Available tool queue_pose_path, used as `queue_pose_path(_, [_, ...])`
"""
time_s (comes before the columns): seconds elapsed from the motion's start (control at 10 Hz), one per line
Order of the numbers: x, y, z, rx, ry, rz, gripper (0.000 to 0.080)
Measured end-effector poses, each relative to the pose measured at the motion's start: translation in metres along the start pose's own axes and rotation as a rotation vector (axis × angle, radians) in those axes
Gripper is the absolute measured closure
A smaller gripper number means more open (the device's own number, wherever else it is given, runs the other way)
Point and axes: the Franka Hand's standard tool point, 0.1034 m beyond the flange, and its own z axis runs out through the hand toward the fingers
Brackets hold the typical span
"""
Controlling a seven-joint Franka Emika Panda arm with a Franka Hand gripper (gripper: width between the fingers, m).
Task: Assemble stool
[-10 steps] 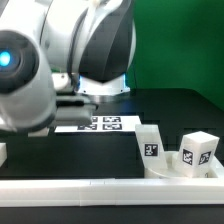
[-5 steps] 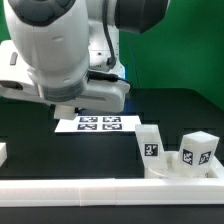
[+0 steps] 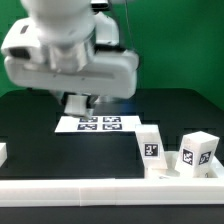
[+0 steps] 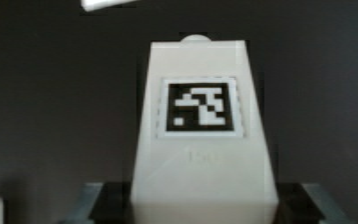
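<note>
Pinching a smooth white plastic leg block (image 4: 202,165) between the gripper (image 4: 202,203) fingers, sticking straight out past the fingertips. Tapered shape, small nub on the far end, black-and-white square tag (image 4: 199,105) on its face.

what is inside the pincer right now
One white leg block, its tag facing the wrist camera, sits clamped in the pincer. Its far side and gripped faces are covered.

The marker board (image 3: 98,124) is lying flat on the black table (image 3: 30,132); a green wall (image 3: 185,40) is rising behind it.
</note>
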Motion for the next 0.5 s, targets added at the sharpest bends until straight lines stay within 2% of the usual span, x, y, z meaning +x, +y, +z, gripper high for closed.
queue_pose_path(0.1, [-0.002,-0.015,-0.013,0.032,0.061,0.017,0.0462])
queue_pose_path(0.2, [0.003,-0.029,-0.027,0.046,0.166,0.038,0.0462])
queue_pose_path(0.3, [0.003,-0.041,-0.032,0.052,0.251,0.025,0.0461])
queue_pose_path(0.4, [0.003,-0.039,-0.027,0.056,0.284,0.028,0.0461])
queue_pose_path(0.5, [0.009,-0.04,-0.029,0.062,0.358,0.029,0.0461])
